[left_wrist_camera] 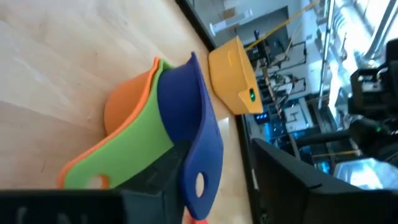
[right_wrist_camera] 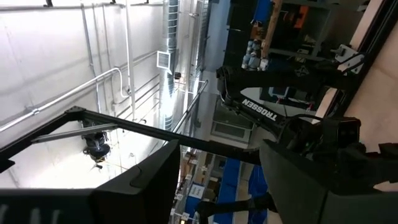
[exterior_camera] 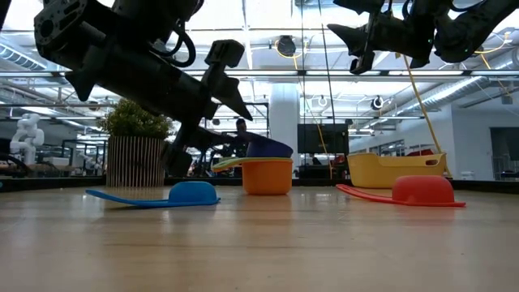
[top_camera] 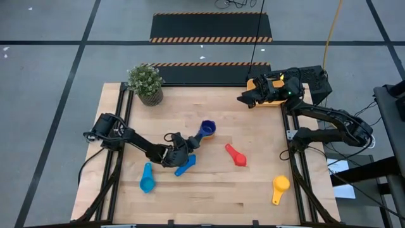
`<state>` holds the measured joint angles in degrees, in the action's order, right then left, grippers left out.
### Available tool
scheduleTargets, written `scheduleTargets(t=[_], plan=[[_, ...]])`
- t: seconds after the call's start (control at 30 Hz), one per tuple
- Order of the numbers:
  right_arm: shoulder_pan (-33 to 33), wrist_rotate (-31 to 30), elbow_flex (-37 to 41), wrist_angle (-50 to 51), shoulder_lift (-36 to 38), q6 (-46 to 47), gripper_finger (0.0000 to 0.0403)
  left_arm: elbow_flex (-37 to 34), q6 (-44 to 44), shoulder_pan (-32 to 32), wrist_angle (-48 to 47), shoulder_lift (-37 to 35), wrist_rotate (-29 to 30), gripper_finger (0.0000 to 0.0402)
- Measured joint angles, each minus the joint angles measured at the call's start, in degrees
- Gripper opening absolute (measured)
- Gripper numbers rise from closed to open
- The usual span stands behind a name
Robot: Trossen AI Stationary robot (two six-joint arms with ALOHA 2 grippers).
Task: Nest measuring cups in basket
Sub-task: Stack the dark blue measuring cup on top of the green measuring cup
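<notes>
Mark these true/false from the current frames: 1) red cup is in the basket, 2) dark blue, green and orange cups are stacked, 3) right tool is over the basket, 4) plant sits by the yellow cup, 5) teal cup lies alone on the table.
1) False. The red plastic measuring cup lies on the wooden table, well clear of the yellow-orange plastic basket.
2) True. The dark blue measuring cup sits in the green measuring cup, inside the orange measuring cup.
3) True. The right tool hangs above the basket.
4) False. The potted green plant is at the far-left corner; the yellow measuring cup lies near right.
5) True. The teal measuring cup lies apart.
</notes>
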<state>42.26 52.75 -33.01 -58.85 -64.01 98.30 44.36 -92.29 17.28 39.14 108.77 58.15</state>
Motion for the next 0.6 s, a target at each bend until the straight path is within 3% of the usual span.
scheduleTargets(t=[0.2,0.27,0.43,0.6], plan=[[0.0,0.02,0.0,0.0,0.0,0.0,0.0215,0.0,5.13,-0.32,-3.9,-3.03,-0.32,0.0241],[0.0,0.02,0.0,0.0,0.0,0.02,0.0215,-0.02,6.32,-0.83,-10.29,-5.89,-1.4,0.0259],[0.0,0.0,0.0,0.0,0.0,0.18,0.0215,-0.02,7.75,-3.57,-29.08,-14.57,-9.96,0.0293],[0.0,-0.21,-0.02,0.76,0.0,-1.1,0.0215,-0.02,14.92,-7.07,-38.98,-22.09,-16.15,0.0309]])
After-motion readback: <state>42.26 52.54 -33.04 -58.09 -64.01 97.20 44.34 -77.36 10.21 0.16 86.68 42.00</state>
